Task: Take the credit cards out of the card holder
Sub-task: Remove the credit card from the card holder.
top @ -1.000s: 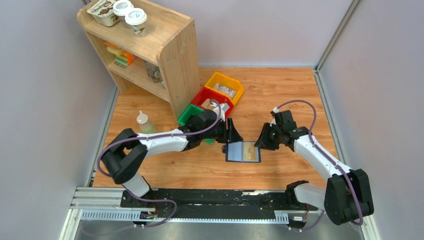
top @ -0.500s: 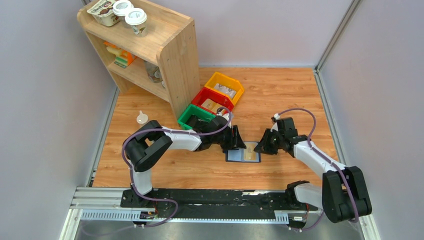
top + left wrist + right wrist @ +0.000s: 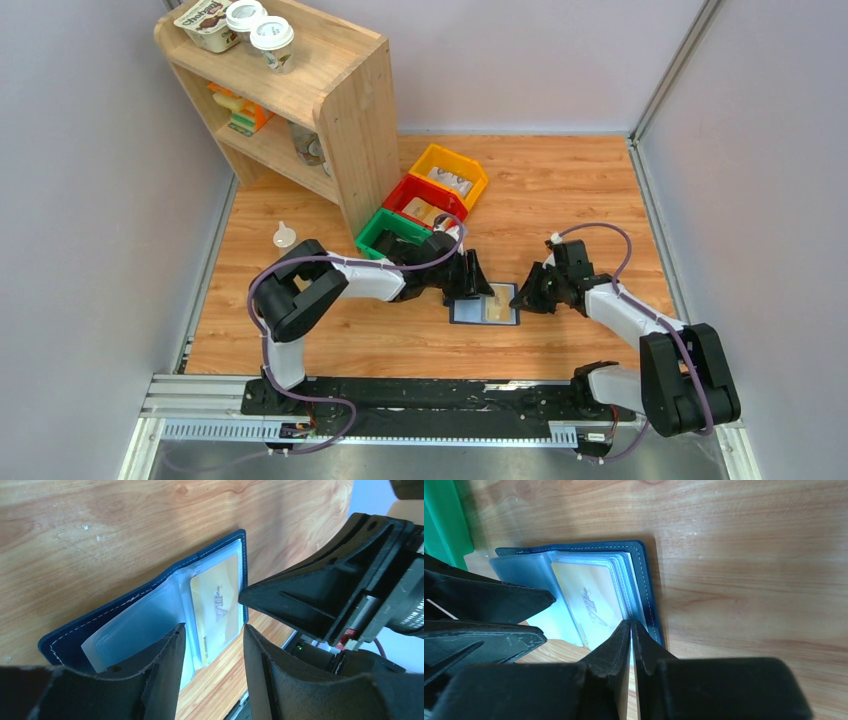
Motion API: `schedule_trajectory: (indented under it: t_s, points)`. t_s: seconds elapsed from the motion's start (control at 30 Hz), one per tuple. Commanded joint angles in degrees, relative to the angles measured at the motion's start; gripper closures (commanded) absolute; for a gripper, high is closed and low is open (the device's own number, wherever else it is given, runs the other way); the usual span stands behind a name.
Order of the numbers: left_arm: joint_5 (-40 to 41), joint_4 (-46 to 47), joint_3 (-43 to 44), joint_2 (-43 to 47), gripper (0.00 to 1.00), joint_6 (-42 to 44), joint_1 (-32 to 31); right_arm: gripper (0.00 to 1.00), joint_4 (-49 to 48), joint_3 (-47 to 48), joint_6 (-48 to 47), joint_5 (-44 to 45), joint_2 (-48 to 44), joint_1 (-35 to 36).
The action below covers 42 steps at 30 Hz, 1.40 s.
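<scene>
The navy card holder (image 3: 462, 314) lies open on the wooden table, its clear sleeves facing up. One tan credit card (image 3: 497, 308) marked VIP shows inside a sleeve (image 3: 217, 605). My left gripper (image 3: 472, 290) is at the holder's left half, open. In the left wrist view its fingers (image 3: 167, 650) stand apart, one over the loose clear sleeve (image 3: 135, 630). My right gripper (image 3: 524, 297) is at the holder's right edge. In the right wrist view its fingertips meet (image 3: 631, 624) at the edge of the stacked sleeves, beside the card (image 3: 589, 602) and the navy cover (image 3: 651, 605).
A wooden shelf (image 3: 330, 110) stands at the back left. Green (image 3: 385, 228), red (image 3: 425, 200) and yellow (image 3: 450, 170) bins sit in a row just behind the left gripper. A small white-capped bottle (image 3: 285, 237) is at the left. Grey walls close both sides.
Both grippers came down onto the card holder. The left arm folded in closer, and the right jaws closed at the holder's right edge.
</scene>
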State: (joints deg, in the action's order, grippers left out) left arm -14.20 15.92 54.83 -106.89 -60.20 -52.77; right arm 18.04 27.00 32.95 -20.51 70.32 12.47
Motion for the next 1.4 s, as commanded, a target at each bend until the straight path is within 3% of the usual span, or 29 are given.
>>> schedule_trajectory:
  t_s: [0.0,0.23,0.47,0.8,0.9,0.97,1.37]
  points:
    - [-1.71,1.31,2.29,-2.09,0.46,-0.79,-0.66,0.89,-0.38,-1.78,0.19,1.97,-0.01,-0.16]
    - [-0.48,-0.81,2.74,-2.88,0.47,-1.49,-0.75,0.89,-0.03,-1.34,-0.25,1.88,0.43,-0.16]
    - [-3.20,5.86,2.48,-2.54,0.56,-3.95,-0.93,0.89,-0.38,-1.25,-0.43,1.35,1.13,-0.16]
    - [-3.56,8.86,2.39,-1.65,0.59,-4.31,-1.37,0.88,-0.73,-1.25,-0.34,1.00,1.48,-0.16]
    - [-4.52,11.57,1.86,-2.44,0.70,-5.09,-1.37,0.89,-0.73,-1.08,-0.52,0.91,1.74,-0.16]
    - [-5.40,12.98,1.77,-3.32,0.71,-5.45,-1.45,0.89,-0.73,-1.16,-0.61,0.91,2.01,-0.16]
    - [-8.91,17.65,0.19,-5.34,0.71,-5.54,-1.45,0.89,-1.52,-1.34,-0.96,0.04,2.89,-0.16]
